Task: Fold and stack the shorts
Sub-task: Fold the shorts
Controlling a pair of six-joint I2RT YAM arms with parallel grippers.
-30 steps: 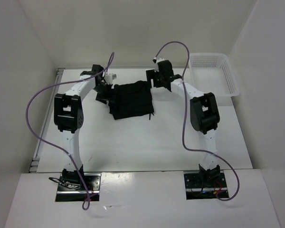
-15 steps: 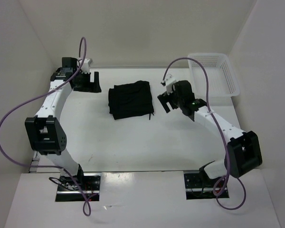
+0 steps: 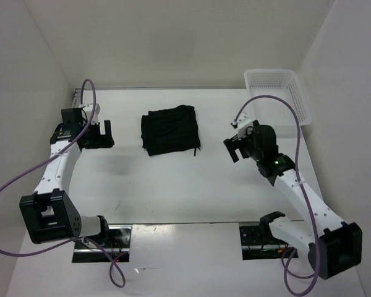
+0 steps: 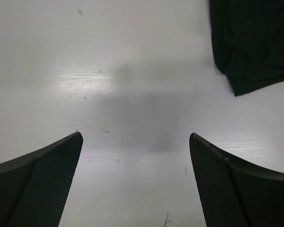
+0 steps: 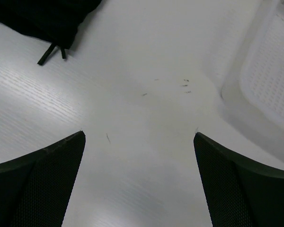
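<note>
Shorts (image 3: 170, 130) lie folded toward the desk's (image 3: 173, 185) 12 o'clock, cropped by both wrist views. Left claw (image 3: 106, 133) at their 9 o'clock and right claw (image 3: 232, 147) at 4 o'clock both gape, apart from them.

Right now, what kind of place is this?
Probably a robot lab bench, not a house: a white table boxed in by plain walls, a left arm and right arm bolted at its near edge, with folded black shorts and a white basket on it.
</note>
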